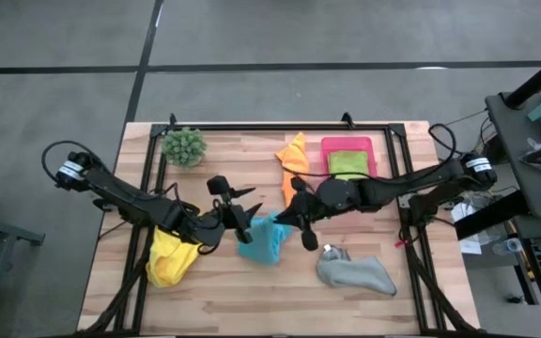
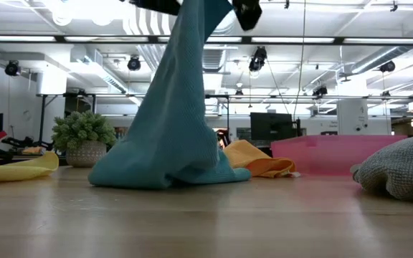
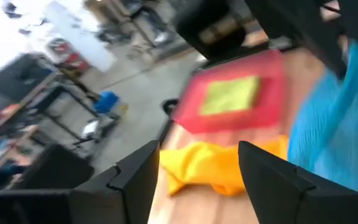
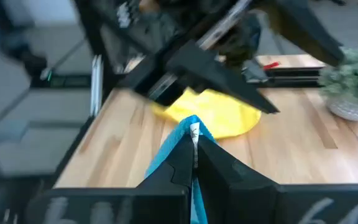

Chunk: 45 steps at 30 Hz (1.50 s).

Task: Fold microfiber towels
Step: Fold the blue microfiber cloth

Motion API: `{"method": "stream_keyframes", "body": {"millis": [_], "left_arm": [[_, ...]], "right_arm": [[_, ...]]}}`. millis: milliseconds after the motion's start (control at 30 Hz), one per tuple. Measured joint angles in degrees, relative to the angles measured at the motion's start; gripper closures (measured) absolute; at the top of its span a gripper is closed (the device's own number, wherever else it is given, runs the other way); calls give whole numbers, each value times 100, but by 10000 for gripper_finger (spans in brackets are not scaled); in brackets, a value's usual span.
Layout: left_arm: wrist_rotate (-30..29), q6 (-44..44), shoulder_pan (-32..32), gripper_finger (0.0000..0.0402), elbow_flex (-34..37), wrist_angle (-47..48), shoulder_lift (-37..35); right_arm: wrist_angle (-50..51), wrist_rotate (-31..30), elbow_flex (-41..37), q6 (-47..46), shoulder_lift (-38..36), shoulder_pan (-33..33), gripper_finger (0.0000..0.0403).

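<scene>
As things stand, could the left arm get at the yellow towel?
Probably yes. The left gripper is open and holds nothing, and the yellow towel lies uncovered on the table right beside that arm. The right gripper holds the blue towel farther over, clear of that path.

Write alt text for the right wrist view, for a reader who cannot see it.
The right gripper is shut on a corner of the blue towel, which hangs down between its dark fingers above the wooden table. Beyond it the left arm crosses over the crumpled yellow towel, with a potted green plant at the table's edge.
</scene>
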State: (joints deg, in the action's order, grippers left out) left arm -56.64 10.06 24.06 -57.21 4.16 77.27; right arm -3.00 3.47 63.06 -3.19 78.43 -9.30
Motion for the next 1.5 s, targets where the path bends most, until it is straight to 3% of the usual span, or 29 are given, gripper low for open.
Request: {"method": "stream_keyframes", "body": {"millis": [133,267,367,500,700,967,1167,1333,1500], "left_arm": [[1121,-224,10,198,15,132,-339],[2332,-225,-15,198,89,69,-532],[2445,-232,-52,198,306,-201,-516],[2555,-317,-133,198,762,-1065,-303],[2787,-721,-272,198,1266,-2302,305],[2948,-1124,-300,198,1231,-2967,1471],[4071,-1052,-359,198,1176,-2964,2070],[5029,-1150,-401,198,1178,-2963,2212],[5366,-1672,-429,198,1132,-2917,2479]], "right_arm": [[1383,423,803,1127,-49,-4,394],[3249,1793,1806,2438,-44,0,394],[4399,2552,2357,2667,14,-14,394],[5057,2719,2391,2196,30,-37,394],[5206,2485,1653,1348,61,-87,394],[5477,2443,582,133,42,-83,394],[5524,2439,220,-431,12,-82,394],[5393,2435,93,-268,4,-81,394],[4990,2331,27,-218,0,-81,394]]}}
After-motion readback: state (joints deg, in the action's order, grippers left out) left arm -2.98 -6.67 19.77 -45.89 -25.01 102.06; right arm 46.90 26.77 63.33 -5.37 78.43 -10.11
